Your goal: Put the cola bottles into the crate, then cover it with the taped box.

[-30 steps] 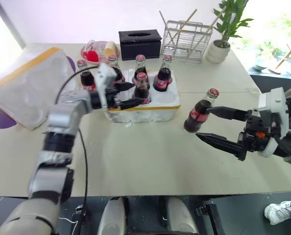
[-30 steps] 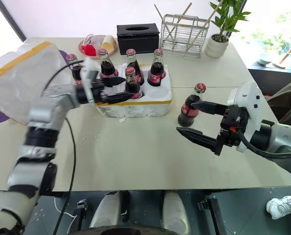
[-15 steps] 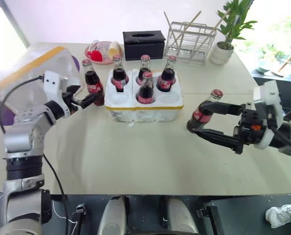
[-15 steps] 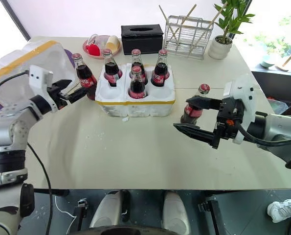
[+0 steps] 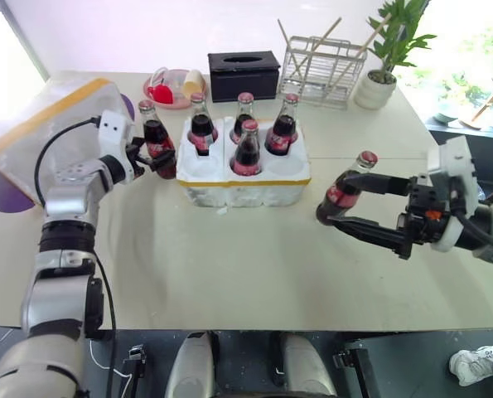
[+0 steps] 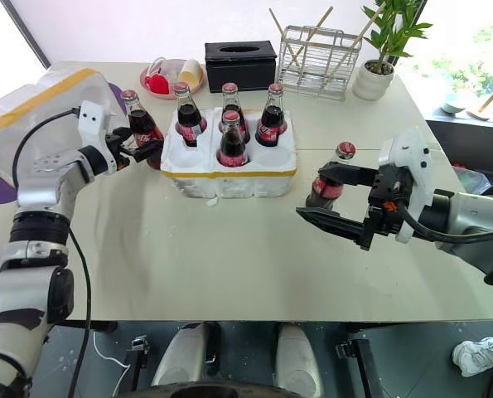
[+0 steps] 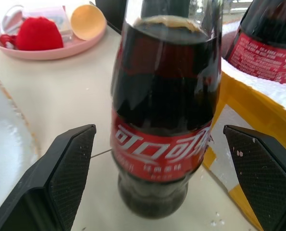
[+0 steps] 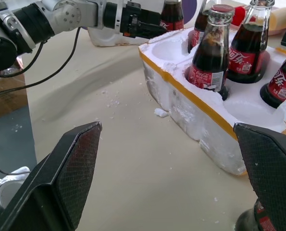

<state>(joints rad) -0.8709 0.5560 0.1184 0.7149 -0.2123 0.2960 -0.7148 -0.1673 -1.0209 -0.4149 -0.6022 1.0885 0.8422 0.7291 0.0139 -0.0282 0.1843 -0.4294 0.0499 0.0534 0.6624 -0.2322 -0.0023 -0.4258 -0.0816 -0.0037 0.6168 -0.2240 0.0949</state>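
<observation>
On the beige table (image 5: 229, 265) sits the crate (image 5: 244, 176), a low white styrofoam tray with a yellow tape band, and 4 cola bottles (image 5: 247, 149) stand upright in its wells. A 5th bottle (image 5: 154, 138) stands on the table just beside the crate's left end, between the crate and the taped box (image 5: 43, 137), which lies tilted at the table's left edge. The left gripper (image 5: 151, 159) reaches in from that side with its 2 black fingers (image 7: 70, 168) spread wide on either side of this bottle; in the left wrist view the bottle stands between the pads with bare gaps on both sides, so nothing is grasped.

A 6th bottle (image 5: 345, 189) stands to the right of the crate, apart from it. The right gripper (image 5: 358, 206) is also released, its fingers (image 5: 370, 235) parted wide, 1 passing in front of the bottle's shoulder and 1 lying in front of its base; whether either touches the glass cannot be told.

Behind the crate are a black tissue box (image 5: 243, 75), a pink plate (image 5: 170, 89) with a red object, a wire rack (image 5: 319, 70) and a potted plant (image 5: 381, 66).
</observation>
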